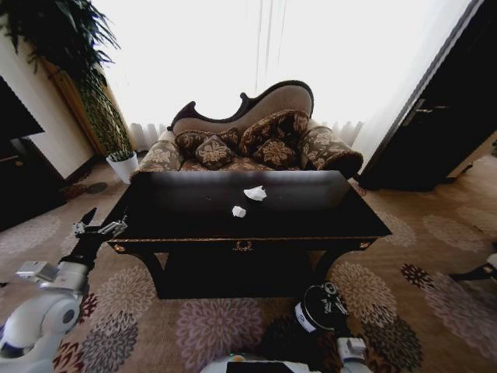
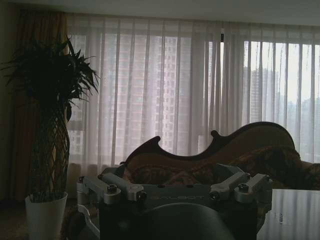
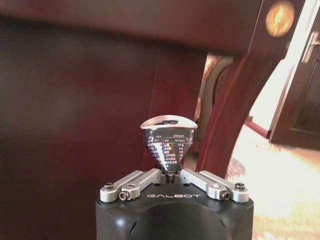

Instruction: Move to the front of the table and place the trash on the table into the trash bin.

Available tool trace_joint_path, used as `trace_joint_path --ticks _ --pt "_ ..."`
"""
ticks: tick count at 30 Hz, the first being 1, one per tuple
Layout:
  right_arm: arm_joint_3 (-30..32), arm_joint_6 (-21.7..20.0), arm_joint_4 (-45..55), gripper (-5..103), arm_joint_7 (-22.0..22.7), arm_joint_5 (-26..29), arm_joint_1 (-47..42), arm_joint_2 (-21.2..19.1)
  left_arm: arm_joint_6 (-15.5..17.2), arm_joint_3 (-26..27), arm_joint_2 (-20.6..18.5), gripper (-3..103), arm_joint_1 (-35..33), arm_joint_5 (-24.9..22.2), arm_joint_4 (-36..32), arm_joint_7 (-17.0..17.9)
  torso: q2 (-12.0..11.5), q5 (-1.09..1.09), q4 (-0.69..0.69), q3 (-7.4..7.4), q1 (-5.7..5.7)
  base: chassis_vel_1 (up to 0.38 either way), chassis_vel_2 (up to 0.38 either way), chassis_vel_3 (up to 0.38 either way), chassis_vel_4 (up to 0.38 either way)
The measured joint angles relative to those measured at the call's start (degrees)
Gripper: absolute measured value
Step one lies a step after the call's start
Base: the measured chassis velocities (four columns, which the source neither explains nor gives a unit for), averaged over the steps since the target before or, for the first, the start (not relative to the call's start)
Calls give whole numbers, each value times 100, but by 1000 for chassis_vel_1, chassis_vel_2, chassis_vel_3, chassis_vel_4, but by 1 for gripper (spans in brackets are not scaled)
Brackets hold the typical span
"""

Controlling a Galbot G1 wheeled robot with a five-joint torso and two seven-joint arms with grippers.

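A large rectangular table of glossy black wood (image 1: 194,221), with carved legs and a small gold ornament (image 1: 243,245) centred on its front rail, is seen standing on a floral patterned carpet (image 1: 210,326). Two crumpled white paper wads (image 1: 255,193) are found near the middle of the top, one just in front of the other and slightly apart. A curved-back upholstered sofa (image 1: 256,140) with patterned cushions is placed behind the table, before sheer white curtains (image 1: 233,54); a tall plant in a white pot (image 1: 123,165) stands at the far left corner.

The left gripper (image 1: 99,228) is held in the air just beside the table's left front corner, its fingers spread apart with nothing between them. The right gripper (image 3: 170,176) is positioned low, in front of the table's right leg, and is clamped on a small dark shiny object with a printed label (image 3: 169,142). This object is a small round dark bin with a pale rim (image 1: 317,309), held above the carpet below the front rail, towards the right.
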State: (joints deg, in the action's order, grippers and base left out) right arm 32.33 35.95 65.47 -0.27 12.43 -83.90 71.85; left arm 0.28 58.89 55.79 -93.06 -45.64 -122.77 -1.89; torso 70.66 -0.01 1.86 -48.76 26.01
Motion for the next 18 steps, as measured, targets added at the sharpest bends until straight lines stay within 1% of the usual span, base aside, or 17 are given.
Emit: trace_joint_path --ticks 1,2,5,6,9,18 --pt "0 0 0 0 0 0 0 0 0 0 0 100 0 0 0 0 0 0 0 0 0 0 0 0 0" --pt "-45 0 -182 0 13 0 110 -41 0 0 0 100 1 0 0 0 0 0 1 0 0 0 0 0 0" --pt "-143 -13 -683 0 45 -40 434 -181 0 0 0 100 1 0 0 0 0 -1 0 0 0 0 0 0 0" --pt "-143 -13 -683 0 45 -40 434 -181 0 0 0 100 1 0 0 0 0 -1 0 0 0 0 0 0 0" --pt "-286 -2 -1215 0 60 -189 737 -332 0 0 0 100 0 0 0 0 0 -1 0 0 0 0 0 0 0" --pt "-414 3 -1777 0 45 -161 1103 -490 0 0 0 100 0 0 0 0 0 -1 0 0 0 0 0 0 0"
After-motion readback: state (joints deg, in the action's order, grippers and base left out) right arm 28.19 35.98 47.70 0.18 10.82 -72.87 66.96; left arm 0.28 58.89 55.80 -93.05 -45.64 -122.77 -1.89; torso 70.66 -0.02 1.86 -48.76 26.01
